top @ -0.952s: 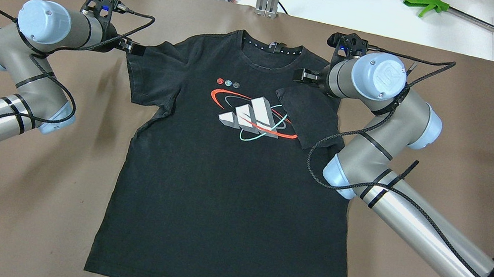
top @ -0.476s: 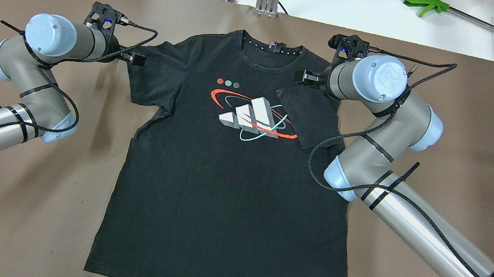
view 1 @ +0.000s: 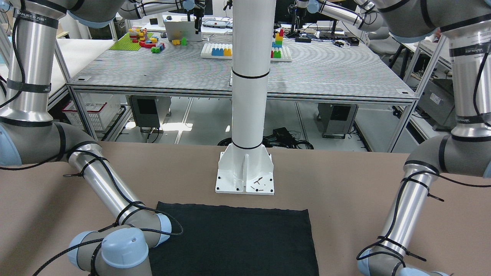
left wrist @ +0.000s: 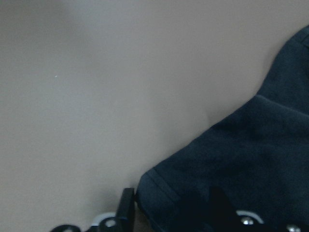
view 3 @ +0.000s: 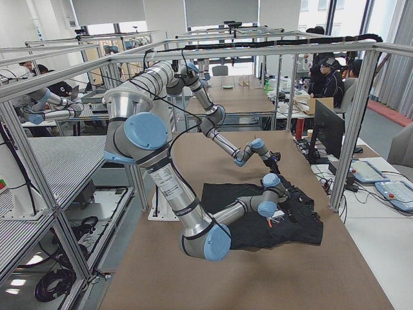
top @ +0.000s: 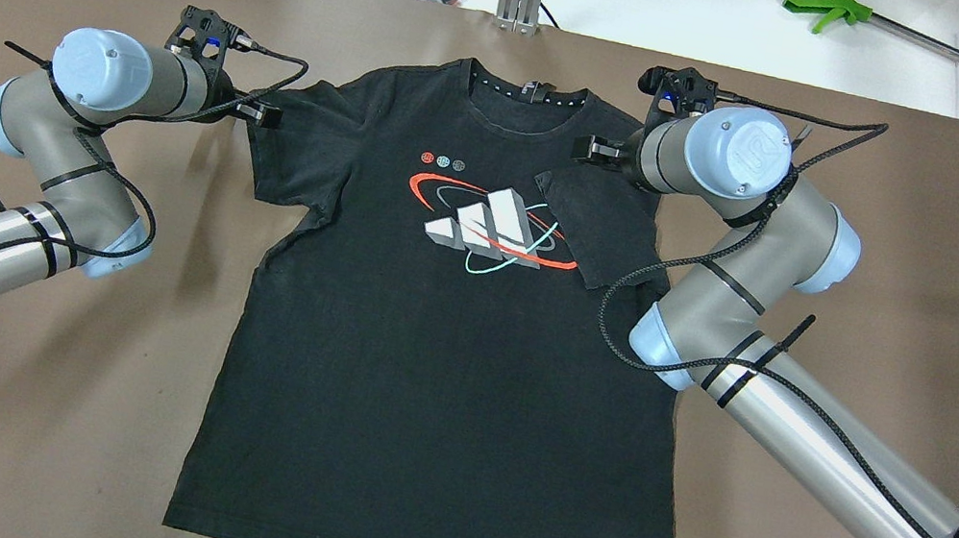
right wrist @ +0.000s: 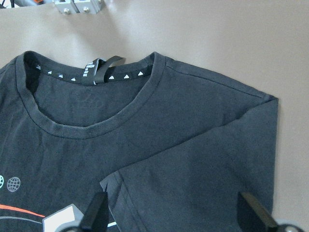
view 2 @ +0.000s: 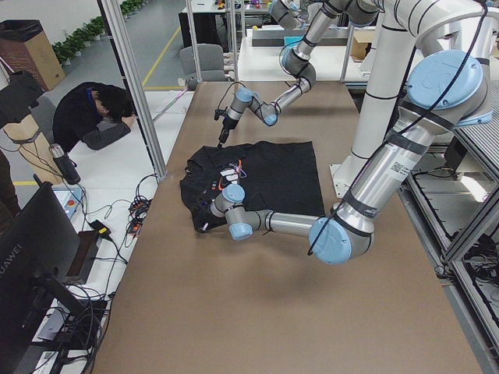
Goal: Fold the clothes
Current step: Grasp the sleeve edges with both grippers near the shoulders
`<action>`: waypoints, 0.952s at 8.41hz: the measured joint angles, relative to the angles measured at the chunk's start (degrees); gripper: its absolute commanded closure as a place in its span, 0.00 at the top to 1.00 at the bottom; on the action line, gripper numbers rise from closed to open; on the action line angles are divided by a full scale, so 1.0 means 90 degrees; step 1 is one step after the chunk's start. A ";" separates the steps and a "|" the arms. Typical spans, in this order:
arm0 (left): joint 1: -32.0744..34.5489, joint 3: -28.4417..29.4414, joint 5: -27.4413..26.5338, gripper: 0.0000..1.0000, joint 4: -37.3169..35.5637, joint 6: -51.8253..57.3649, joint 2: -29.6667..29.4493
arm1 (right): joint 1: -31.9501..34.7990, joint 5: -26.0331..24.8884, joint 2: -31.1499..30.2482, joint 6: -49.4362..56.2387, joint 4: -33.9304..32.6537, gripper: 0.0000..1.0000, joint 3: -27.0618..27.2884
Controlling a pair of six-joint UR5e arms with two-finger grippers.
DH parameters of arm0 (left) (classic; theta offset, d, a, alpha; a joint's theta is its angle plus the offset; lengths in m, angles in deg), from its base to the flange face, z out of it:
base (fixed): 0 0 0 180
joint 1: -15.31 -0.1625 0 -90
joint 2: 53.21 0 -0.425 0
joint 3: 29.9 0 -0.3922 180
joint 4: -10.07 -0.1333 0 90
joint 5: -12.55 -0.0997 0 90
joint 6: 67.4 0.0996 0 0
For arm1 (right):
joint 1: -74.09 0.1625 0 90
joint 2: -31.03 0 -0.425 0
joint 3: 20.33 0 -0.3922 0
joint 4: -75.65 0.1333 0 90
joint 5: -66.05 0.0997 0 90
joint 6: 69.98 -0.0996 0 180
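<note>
left gripper [top: 260,113] at the t-shirt's [top: 441,380] flat sleeve [top: 299,151], grip unclear, shd pinch the hem firmly & fold inward to mirror the folded sleeve [top: 603,231]; right gripper [top: 592,149] hovers, jaws apart.

Black graphic T-shirt [top: 443,370] lies flat, face up: one sleeve folded onto the chest below the right end effector [top: 592,149], the other spread at the left end effector [top: 262,114].

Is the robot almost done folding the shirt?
Not yet. One sleeve is already folded in over the chest of the shirt, and the right hand hangs open above it. The left hand is at the edge of the other sleeve, which lies flat. The body is not folded yet.
</note>
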 measured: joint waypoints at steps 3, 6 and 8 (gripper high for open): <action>-0.0009 0.0001 -0.0008 0.00 -0.0014 -0.0065 -0.0015 | -0.0005 0.0000 -0.0007 -0.0004 0.0003 0.94 -0.0002; 0.0031 -0.0061 0.0028 0.00 -0.0063 -0.0152 -0.0145 | -0.0007 0.0000 -0.0034 0.0000 0.0009 0.94 0.0006; 0.0057 -0.0476 0.0054 0.00 -0.0476 -0.0358 -0.0213 | -0.0007 0.0000 -0.0038 0.0000 0.0009 0.94 0.0007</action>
